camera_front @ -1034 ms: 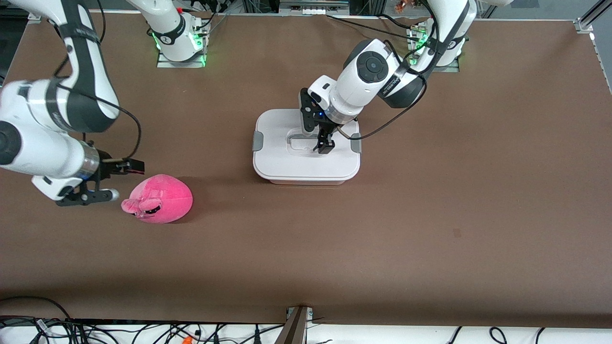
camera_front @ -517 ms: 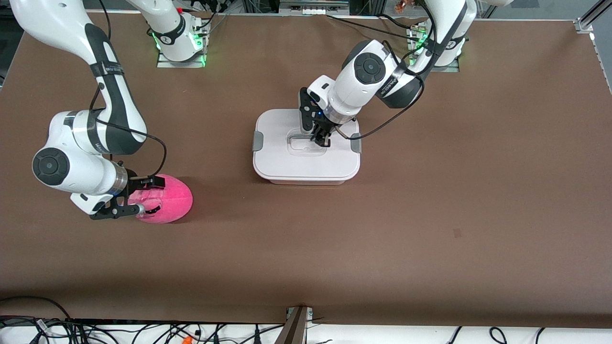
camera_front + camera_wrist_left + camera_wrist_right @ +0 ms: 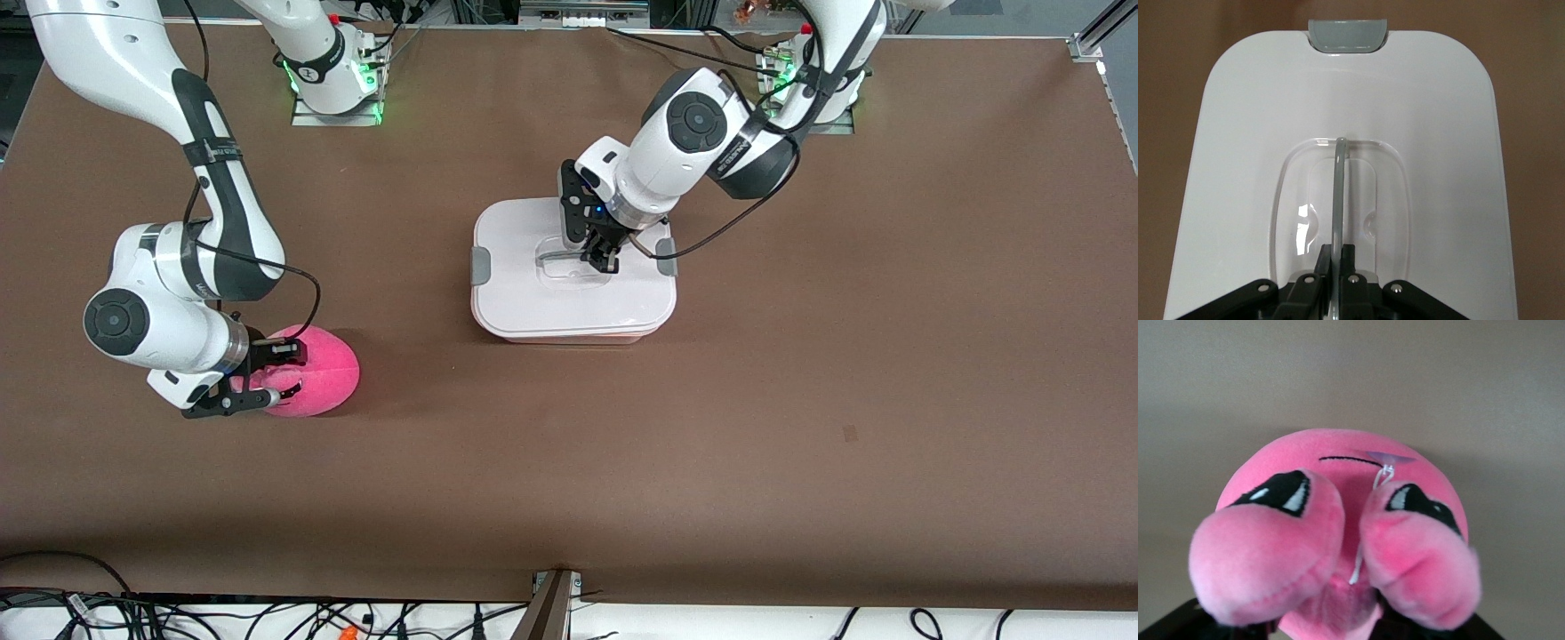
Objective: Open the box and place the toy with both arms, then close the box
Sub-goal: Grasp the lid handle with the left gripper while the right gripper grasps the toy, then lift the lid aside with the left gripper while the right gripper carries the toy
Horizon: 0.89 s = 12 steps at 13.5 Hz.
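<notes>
The box (image 3: 524, 302) sits mid-table with its flat white lid on and grey clips (image 3: 480, 265) at its two ends. My left gripper (image 3: 600, 260) is shut on the lid's thin upright handle (image 3: 560, 254). A pinkish tub edge (image 3: 569, 340) shows under the lid's near side. In the left wrist view the fingers (image 3: 1323, 261) pinch the handle bar (image 3: 1338, 193) over the lid (image 3: 1438, 133). The pink toy (image 3: 329, 373) lies on the table toward the right arm's end. My right gripper (image 3: 280, 373) is closing around its snout end. The toy's face (image 3: 1351, 473) fills the right wrist view.
The brown table (image 3: 800, 400) stretches wide around both things. The arm bases (image 3: 333, 80) stand at the table's edge farthest from the front camera. Cables (image 3: 267, 618) lie below the table's near edge.
My right gripper moved onto the toy and is closing around its snout end. My left gripper closed on the handle, and the lid has risen slightly, showing the pinkish tub edge.
</notes>
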Tool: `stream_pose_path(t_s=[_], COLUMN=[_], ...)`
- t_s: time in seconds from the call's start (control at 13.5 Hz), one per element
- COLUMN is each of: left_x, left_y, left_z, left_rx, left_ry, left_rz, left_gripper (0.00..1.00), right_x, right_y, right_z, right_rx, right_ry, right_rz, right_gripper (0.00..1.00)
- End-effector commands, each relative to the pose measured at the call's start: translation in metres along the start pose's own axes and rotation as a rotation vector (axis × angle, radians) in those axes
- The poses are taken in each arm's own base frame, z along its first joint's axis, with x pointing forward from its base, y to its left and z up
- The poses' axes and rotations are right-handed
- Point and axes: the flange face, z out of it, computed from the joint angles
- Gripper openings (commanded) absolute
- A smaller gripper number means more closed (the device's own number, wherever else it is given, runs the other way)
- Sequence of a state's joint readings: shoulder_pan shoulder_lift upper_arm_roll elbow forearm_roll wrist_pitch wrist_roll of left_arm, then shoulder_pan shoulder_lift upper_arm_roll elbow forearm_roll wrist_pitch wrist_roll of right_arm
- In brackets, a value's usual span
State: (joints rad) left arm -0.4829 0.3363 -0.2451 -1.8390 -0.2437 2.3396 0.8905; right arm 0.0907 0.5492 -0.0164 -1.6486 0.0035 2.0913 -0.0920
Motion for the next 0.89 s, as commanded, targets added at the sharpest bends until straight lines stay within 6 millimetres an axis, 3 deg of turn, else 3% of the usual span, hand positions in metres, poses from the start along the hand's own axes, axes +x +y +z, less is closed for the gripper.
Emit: stream_pose_path(t_s=[0.0, 0.22, 0.44, 0.81], left_x=[0.002, -0.031, -0.073, -0.205], left_y=[-0.015, -0.041, -0.063, -0.125], left_z=[-0.059, -0.107, -0.154, -0.224], left_rx=[-0.083, -0.216, -0.309, -0.346], left_ry=[-0.021, -0.107, -0.177, -0.167], left_rz=[-0.018, -0.056, -0.115, -0.162], left_gripper=[0.00, 0.00, 0.00, 0.00], right_x=[-0.002, 0.000, -0.009, -0.016], right_y=[0.005, 0.003, -0.014, -0.076], right_z=[0.005, 0.001, -0.027, -0.113], right_rx=[0.025, 0.024, 0.043, 0.090], right_ry=[-0.017, -0.009, -0.049, -0.066], right_rz=[-0.009, -0.016, -0.105, -0.443], right_gripper=[0.00, 0.00, 0.00, 0.00])
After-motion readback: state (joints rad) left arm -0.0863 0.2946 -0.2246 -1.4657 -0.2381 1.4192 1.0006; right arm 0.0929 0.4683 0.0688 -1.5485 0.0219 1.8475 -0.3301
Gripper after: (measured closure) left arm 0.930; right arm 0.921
